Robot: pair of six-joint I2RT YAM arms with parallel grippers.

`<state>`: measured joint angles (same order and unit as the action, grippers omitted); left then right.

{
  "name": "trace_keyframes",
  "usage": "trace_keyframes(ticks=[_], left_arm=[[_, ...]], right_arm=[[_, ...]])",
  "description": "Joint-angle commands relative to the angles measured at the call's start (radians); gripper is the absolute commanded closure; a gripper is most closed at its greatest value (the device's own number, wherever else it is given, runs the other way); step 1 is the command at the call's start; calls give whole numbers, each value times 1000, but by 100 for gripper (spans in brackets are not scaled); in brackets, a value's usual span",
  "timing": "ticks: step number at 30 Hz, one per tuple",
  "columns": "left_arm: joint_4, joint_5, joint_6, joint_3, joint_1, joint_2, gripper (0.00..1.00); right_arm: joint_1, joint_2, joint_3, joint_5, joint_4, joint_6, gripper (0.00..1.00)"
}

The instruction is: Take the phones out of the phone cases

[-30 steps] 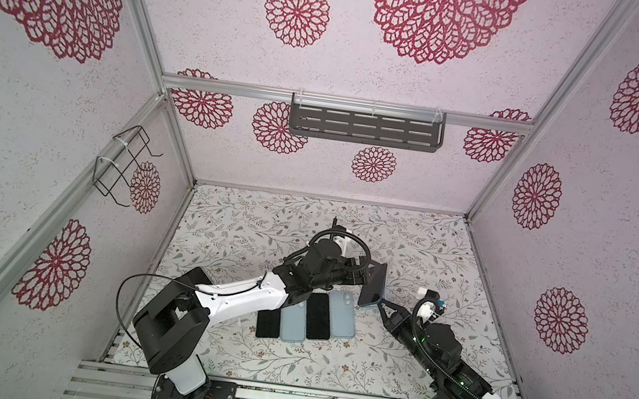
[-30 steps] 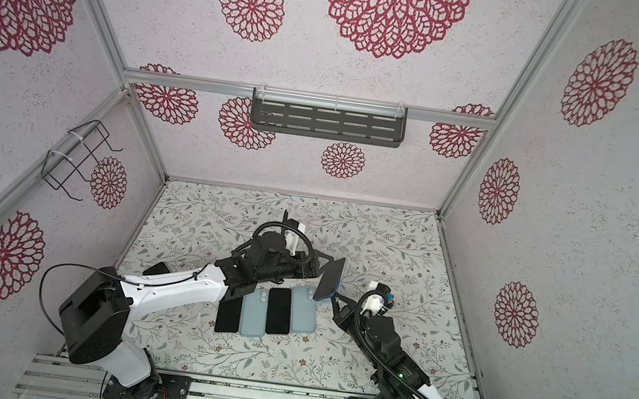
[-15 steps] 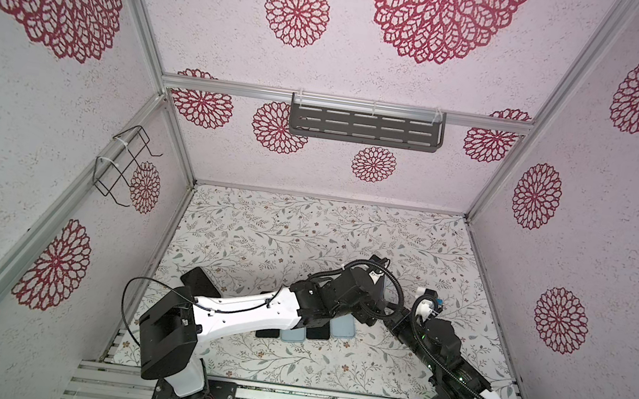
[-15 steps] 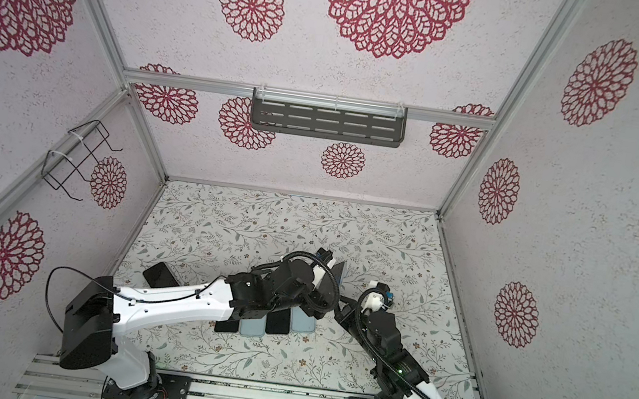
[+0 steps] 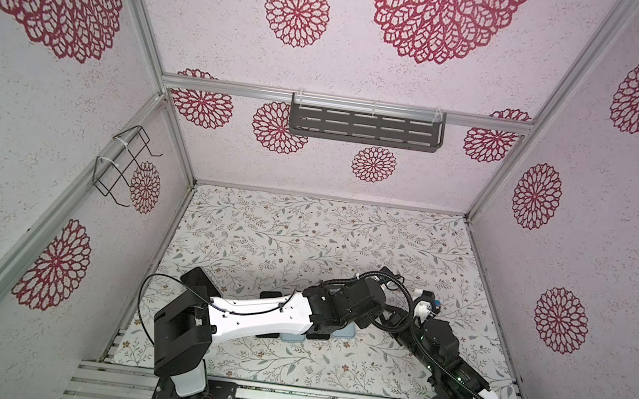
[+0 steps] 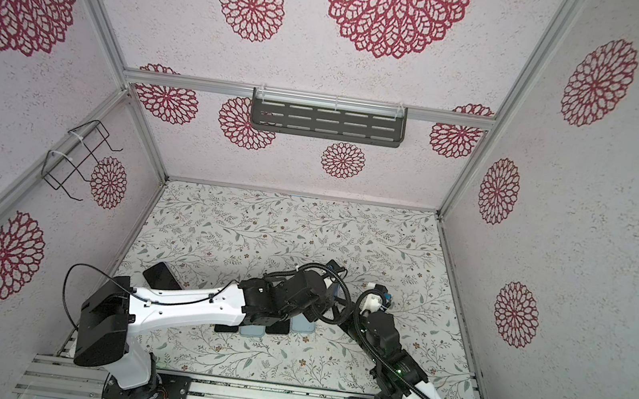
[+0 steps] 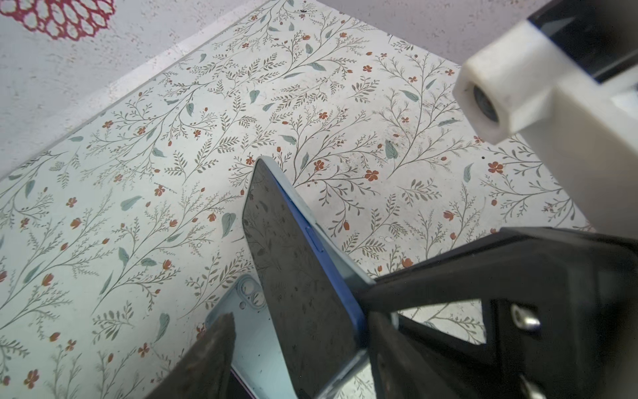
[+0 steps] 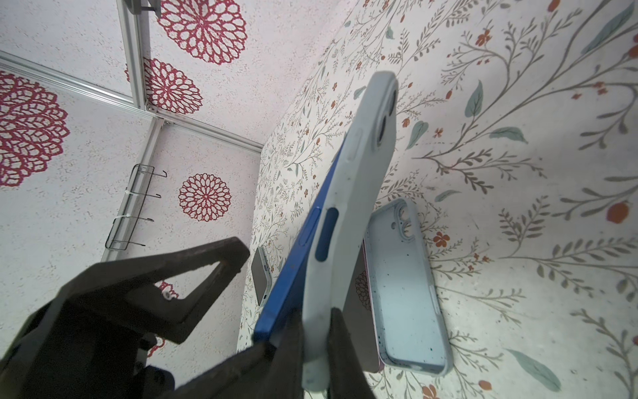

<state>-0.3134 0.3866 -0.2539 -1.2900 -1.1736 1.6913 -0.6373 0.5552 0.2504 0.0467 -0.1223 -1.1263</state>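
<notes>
My right gripper (image 8: 315, 312) is shut on the lower edge of the pale grey-blue phone case (image 8: 359, 179) and holds it upright above the table. The blue phone (image 7: 300, 276) with its dark screen is partly peeled out of the case (image 7: 331, 241) along one long side. My left gripper (image 7: 300, 321) has reached across to it and stands open astride the phone. One of its fingers (image 7: 397, 349) lies against the blue edge, the other finger (image 7: 207, 359) is clear of the screen. In both top views the left wrist (image 5: 350, 301) hides the phone.
An empty pale blue case (image 8: 407, 286) lies on the floral table (image 5: 304, 240) below, next to a pink-edged phone (image 8: 359, 297). Another phone (image 8: 260, 276) lies further left and a black one (image 5: 198, 279) near the left wall. A shelf (image 5: 365, 127) and a wire rack (image 5: 121, 166) hang on the walls.
The left arm has moved its gripper toward the front of the table, along the held phone, and its jaws have narrowed around it. The right arm has stayed put.
</notes>
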Motion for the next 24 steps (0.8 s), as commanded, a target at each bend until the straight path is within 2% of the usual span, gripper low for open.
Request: trace_keyframes(ticks=[1,12,24], left_arm=[[-25,55,24,-15,-12,10,39],[-23,98,29,-14,-27,40,61],[48,80,6,-19,-44,57,82]], right_arm=[[5,-8,22,-2,-104,0,100],[8,2,26,4,-110,0,100],[8,-11,20,5,-100,0,100]])
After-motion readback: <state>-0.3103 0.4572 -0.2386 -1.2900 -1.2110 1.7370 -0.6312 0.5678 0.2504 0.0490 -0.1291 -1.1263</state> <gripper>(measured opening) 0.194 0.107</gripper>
